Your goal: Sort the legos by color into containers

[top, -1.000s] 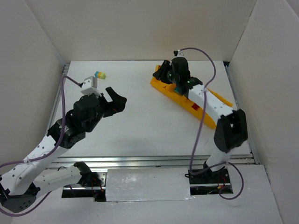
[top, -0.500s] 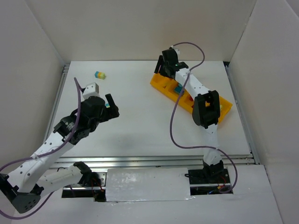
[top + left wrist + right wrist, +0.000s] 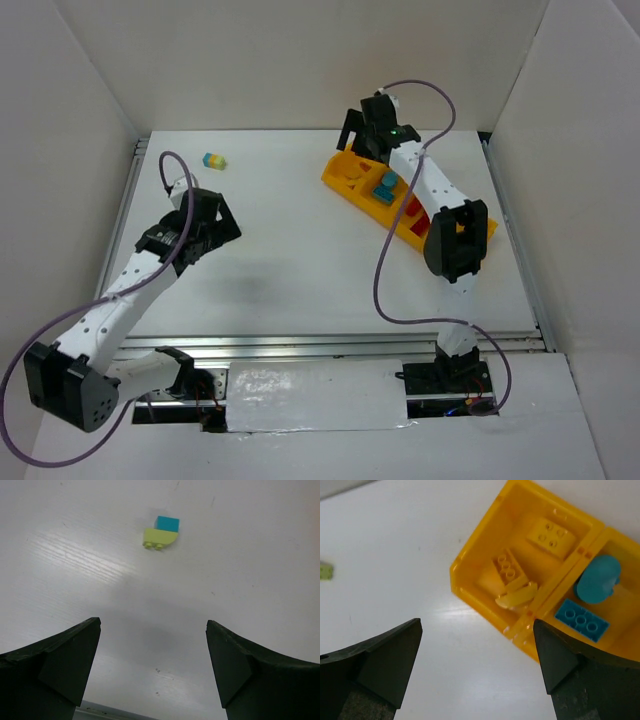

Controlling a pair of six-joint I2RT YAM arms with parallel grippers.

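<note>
- white table (image 3: 300, 270); tray (image 3: 454, 572) has yellows (image 3: 549, 532) and teals (image 3: 581, 621) binned already
- one teal-green clump (image 3: 161, 532) sits loose, unsorted
- left gripper (image 3: 153, 625), right gripper (image 3: 477, 625) both gaping, empty

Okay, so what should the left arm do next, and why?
Probably reach the left gripper forward and down over the teal-and-green clump: its jaws are open and empty, and that clump lies loose on the table ahead, outside the tray.

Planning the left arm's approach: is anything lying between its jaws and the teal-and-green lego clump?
Nothing: in the left wrist view only bare white table separates the left gripper from the clump.
</note>
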